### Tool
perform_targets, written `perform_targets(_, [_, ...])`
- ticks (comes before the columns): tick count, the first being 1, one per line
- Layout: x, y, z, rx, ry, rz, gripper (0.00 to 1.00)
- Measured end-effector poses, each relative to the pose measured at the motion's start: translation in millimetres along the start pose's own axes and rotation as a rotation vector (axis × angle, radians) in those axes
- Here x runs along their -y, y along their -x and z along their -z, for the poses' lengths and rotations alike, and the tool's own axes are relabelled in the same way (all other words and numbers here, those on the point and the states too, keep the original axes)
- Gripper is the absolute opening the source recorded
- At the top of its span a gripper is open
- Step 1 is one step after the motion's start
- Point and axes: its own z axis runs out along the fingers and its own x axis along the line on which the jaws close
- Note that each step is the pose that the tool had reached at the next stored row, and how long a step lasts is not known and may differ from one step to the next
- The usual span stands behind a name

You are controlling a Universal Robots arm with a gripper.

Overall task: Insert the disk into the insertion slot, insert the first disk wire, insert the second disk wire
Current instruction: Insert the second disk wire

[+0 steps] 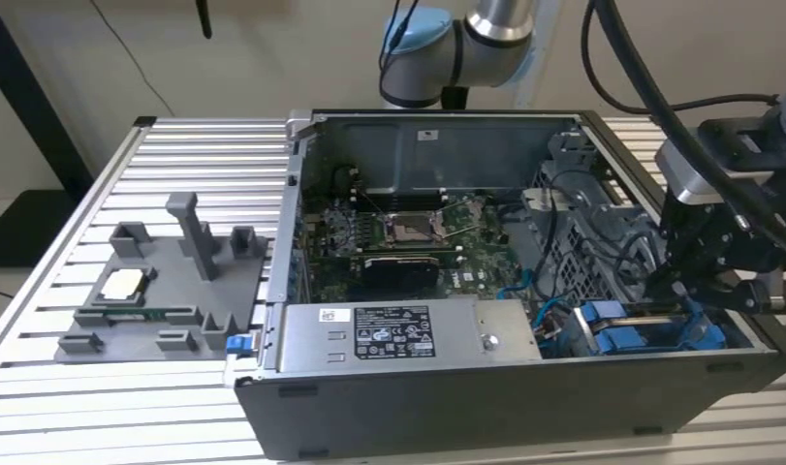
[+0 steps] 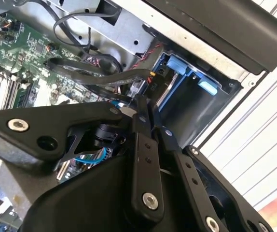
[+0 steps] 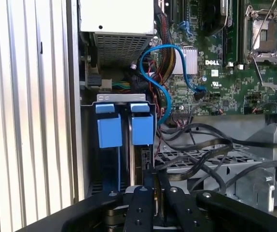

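Note:
The disk sits in the insertion slot (image 1: 741, 341) at the case's front corner on the exterior view's right, and its blue carrier (image 1: 621, 335) shows there. In the first wrist view its blue tab (image 3: 142, 128) stands beside another blue tab (image 3: 109, 131) under the slot's grey rim (image 3: 124, 98). My gripper (image 1: 677, 291) hangs just above this bay. Its fingers are pressed together (image 2: 142, 104) (image 3: 153, 175) on the end of a black flat disk wire (image 2: 104, 77) (image 3: 196, 145), right by the disk's edge (image 3: 144, 157). The wire's connector (image 2: 136, 88) is at the fingertips.
The grey power-supply box (image 1: 393, 334) lies along the case front. The green motherboard (image 1: 412, 232) fills the case middle, with a blue cable (image 3: 170, 55) and several black cables (image 3: 235, 169) looped near the bay. A grey fixture plate (image 1: 160, 291) rests on the slatted table.

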Motion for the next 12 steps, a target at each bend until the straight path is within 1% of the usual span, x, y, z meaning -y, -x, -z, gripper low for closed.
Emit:
perform_targets(3, [-0.3,-0.3,-1.4,-0.0036,-0.0077,0.001,0.16])
perform_targets(5, [-0.8,-0.5,-2.9,-0.0054,-0.0107,0.002,0.16])
perform_targets(12, [-2.2,-1.2,-4.6,-0.0054,-0.0149,0.003,0.16])
